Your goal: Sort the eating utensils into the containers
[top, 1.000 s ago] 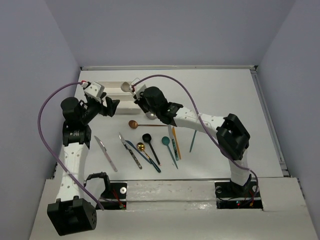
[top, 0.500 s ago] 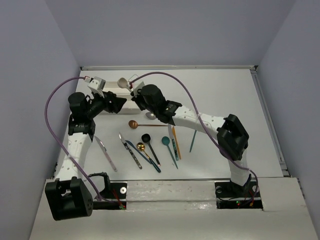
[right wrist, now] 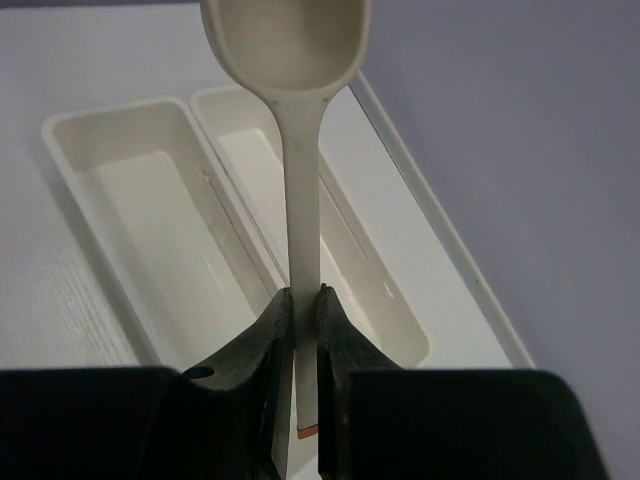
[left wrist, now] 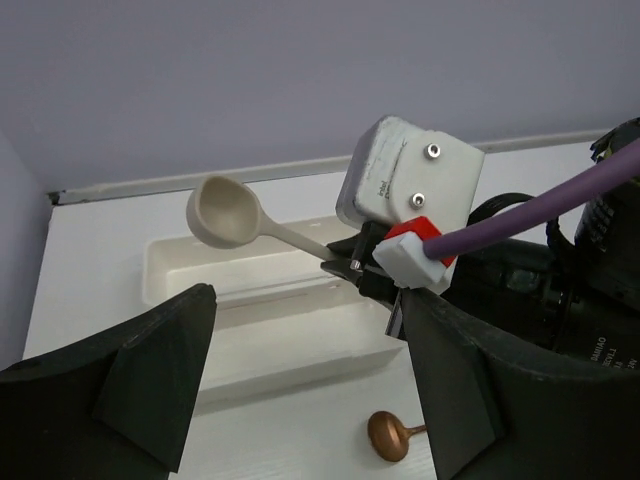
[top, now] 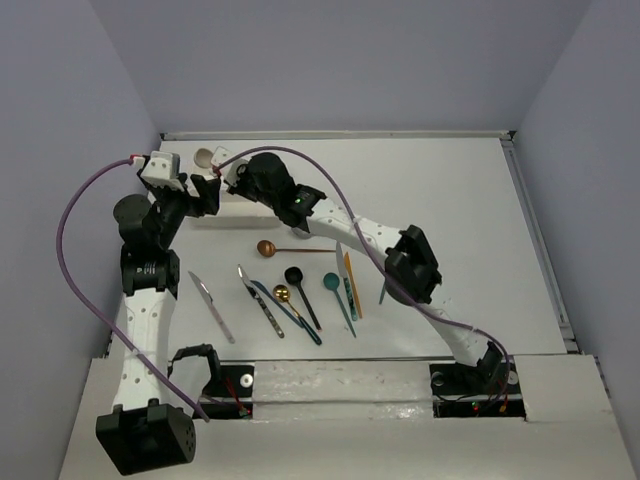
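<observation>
The left pincer (left wrist: 307, 310) gapes wide and empty near two white trays (left wrist: 165, 275), largely hidden in the overhead view. The right pincer (right wrist: 303, 320) clamps a beige spoon (right wrist: 300, 200) by its handle above them. Print on its camera housing (left wrist: 405, 180) is too small to read.

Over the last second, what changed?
The right pincer, shut on the beige spoon throughout, carried it left along the trays, and its elbow swung left too. The left pincer, open now, shifted a little left and back. Nothing was picked up or let go. The trays and the loose utensils stayed put.
</observation>
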Available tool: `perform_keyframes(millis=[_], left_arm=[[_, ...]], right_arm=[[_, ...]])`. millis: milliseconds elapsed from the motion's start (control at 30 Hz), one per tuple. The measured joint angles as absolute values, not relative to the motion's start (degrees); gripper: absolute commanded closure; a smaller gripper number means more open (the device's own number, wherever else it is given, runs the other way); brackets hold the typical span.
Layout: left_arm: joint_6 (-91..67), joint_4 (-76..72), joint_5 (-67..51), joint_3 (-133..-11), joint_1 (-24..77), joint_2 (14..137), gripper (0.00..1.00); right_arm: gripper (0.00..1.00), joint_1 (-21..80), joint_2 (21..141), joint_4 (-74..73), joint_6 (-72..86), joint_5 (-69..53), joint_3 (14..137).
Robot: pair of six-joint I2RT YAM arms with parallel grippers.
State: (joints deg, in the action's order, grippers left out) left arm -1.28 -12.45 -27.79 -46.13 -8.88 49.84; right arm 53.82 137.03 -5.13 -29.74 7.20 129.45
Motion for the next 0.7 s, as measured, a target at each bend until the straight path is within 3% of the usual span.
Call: perform_keyframes(millis=[200,467,533,700], left_arm=[[0.43,-7.84,-21.04,-45.82,-9.13,50.61,0.09],[1.32,-10.09,-16.40,-45.41,-10.24,50.96,0.08],[1.48,-10.94,-16.14,-45.41,-10.24,51.05,0.08],[1.69,-11.73,-16.05,-45.41,-10.24,51.66,0.07]], right_arm=[[1.00,52.66,145.12,-7.01,-36.34,4.08,136.94],[1.00,51.83,149.34,-10.55,-41.67,1.34,136.90],[0.94,51.96,149.38,-11.42,-42.24,0.84,136.31],[0.61,52.21,149.40,-11.57,-43.42,0.34,136.29]])
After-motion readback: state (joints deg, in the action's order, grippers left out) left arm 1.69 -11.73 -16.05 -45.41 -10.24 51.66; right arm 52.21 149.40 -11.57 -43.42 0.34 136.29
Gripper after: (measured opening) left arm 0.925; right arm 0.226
